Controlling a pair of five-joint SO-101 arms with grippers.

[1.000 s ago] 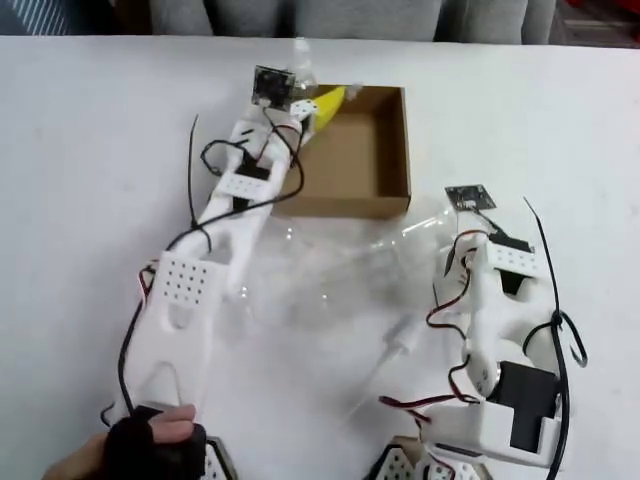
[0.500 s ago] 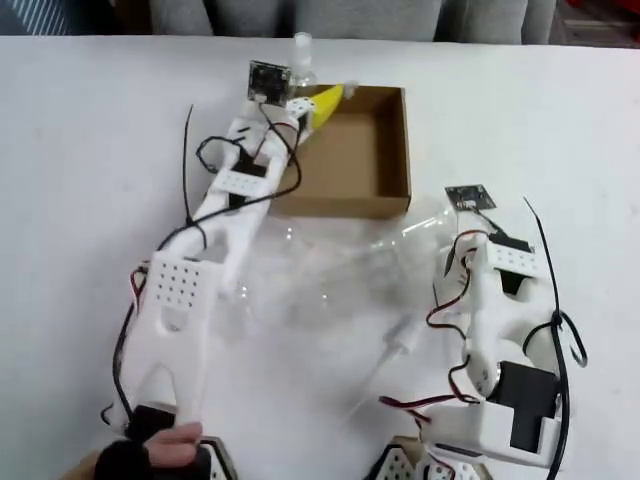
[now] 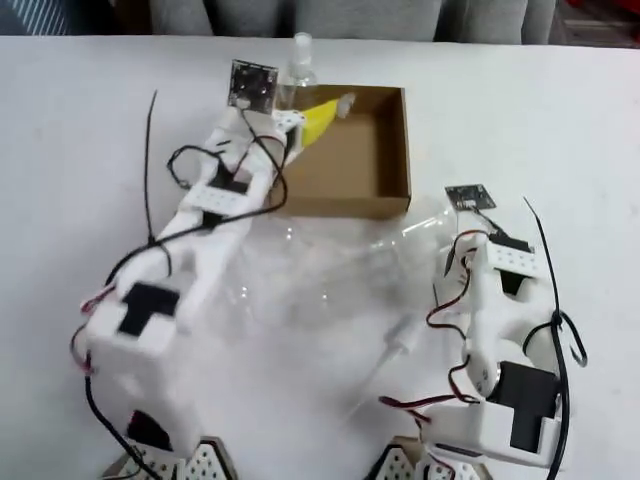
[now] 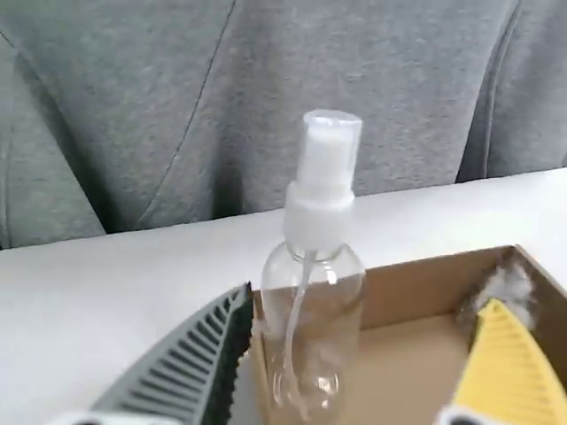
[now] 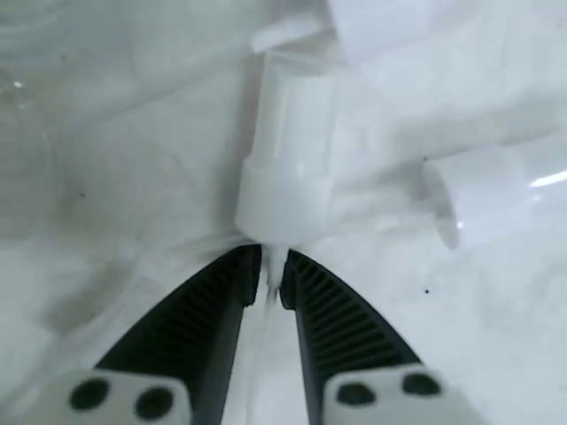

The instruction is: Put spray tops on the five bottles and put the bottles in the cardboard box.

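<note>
A clear bottle (image 3: pixel 297 68) with a white spray top stands upright at the far left corner of the cardboard box (image 3: pixel 348 207). In the left wrist view this bottle (image 4: pixel 312 301) stands between the grey and yellow fingers of my left gripper (image 4: pixel 354 372), which is open and apart from it. In the high view the left gripper (image 3: pixel 305 112) hangs over the box's left edge. My right gripper (image 5: pixel 273 276) is shut on the thin tube of a white spray top (image 5: pixel 285 177) just above the table. Several clear bottles (image 3: pixel 405 236) lie in front of the box.
A loose spray top (image 3: pixel 400 335) with its tube lies on the table left of the right arm (image 3: pixel 492 290). Other white spray tops lie close to the held spray top. The box floor (image 3: pixel 360 150) is bare on its right side.
The left arm has shifted but is still at the bottle, which now stands upright and free. A gloved hand at the left arm's base has gone from view. The right arm has kept still.
</note>
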